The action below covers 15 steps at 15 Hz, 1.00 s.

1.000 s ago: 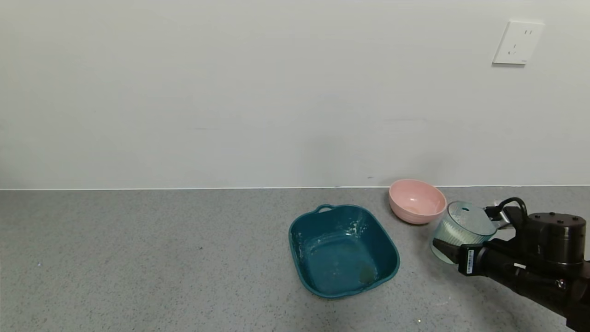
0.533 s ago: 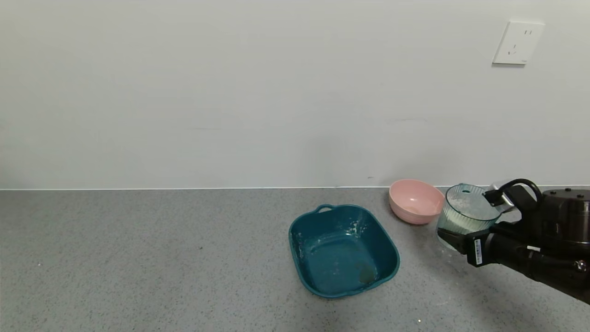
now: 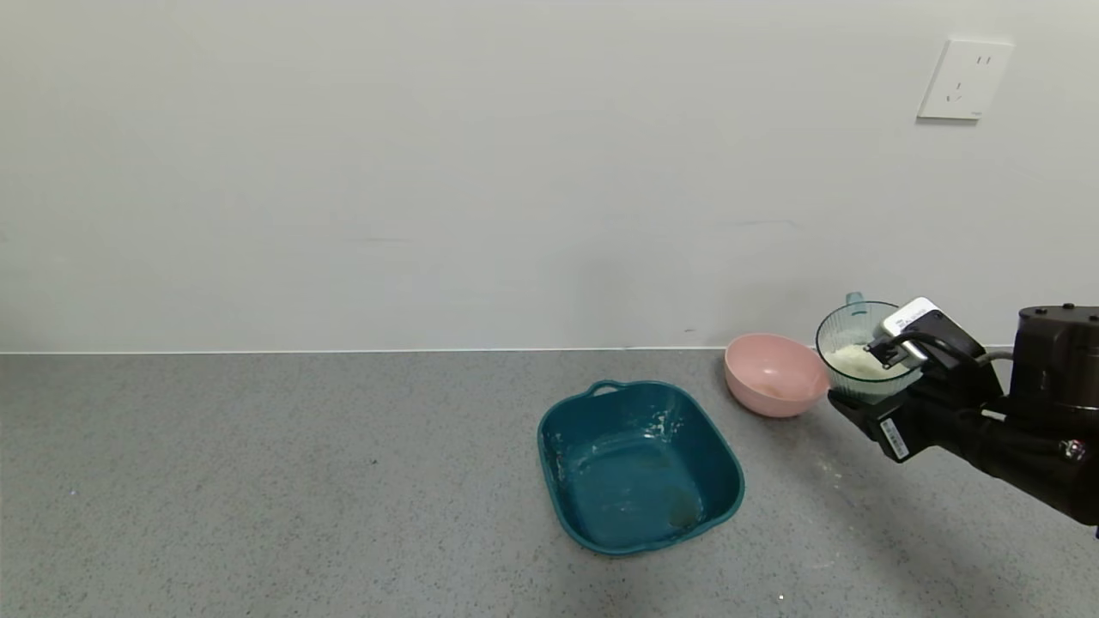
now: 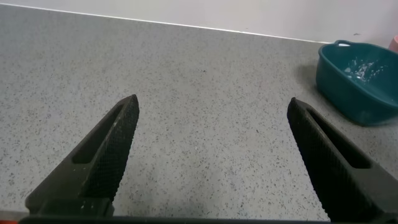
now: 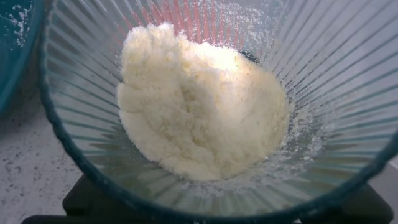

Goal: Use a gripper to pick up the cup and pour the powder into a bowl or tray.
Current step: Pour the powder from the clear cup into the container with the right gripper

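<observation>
My right gripper (image 3: pixel 867 390) is shut on the cup (image 3: pixel 859 348), a ribbed pale blue-green cup, and holds it tilted above the counter, just right of the pink bowl. White powder (image 3: pixel 854 360) lies heaped inside; the right wrist view looks straight down into the cup (image 5: pixel 74 118) at the heap (image 5: pixel 199 112). The dark teal basin (image 3: pixel 640 463) sits on the counter left of the cup, with powder traces on its walls; it also shows far off in the left wrist view (image 4: pixel 357 78). My left gripper (image 4: pixel 211 149) is open over bare counter.
A round pink bowl (image 3: pixel 773 373) stands on the counter between the basin and the held cup, near the back wall. A white wall socket (image 3: pixel 963 79) is high on the wall. Grey speckled counter (image 3: pixel 258 481) stretches left of the basin.
My right gripper has lifted the cup off the counter, raising it and turning it from nearly upright to tilted. The basin and pink bowl have not moved.
</observation>
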Motion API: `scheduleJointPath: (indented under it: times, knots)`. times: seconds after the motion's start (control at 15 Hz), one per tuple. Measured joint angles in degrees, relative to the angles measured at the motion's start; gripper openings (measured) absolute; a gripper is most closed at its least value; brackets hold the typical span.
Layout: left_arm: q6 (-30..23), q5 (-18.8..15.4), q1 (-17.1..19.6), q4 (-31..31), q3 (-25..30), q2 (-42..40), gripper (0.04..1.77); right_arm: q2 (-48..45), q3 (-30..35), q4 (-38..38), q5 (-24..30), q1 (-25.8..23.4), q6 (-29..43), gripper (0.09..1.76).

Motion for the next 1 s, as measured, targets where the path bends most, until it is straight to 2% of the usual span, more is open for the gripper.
scheduleJointPath:
  times: [0.4,0.73,1.0]
  knots:
    - [0.00,0.02,0.00,0.02,0.00,0.00,1.72,3.77,-4.22,-0.93,-8.00,8.73,-6.22,1.31]
    - [0.00,0.02,0.00,0.00,0.00,0.00,1.72,7.25,-7.53,-1.18,-11.43,12.89,-18.80,1.30]
    - [0.00,0.00,0.00,0.00,0.00,0.00,1.72,8.27,-7.63,-1.34,-15.21,15.13,-27.20,1.30]
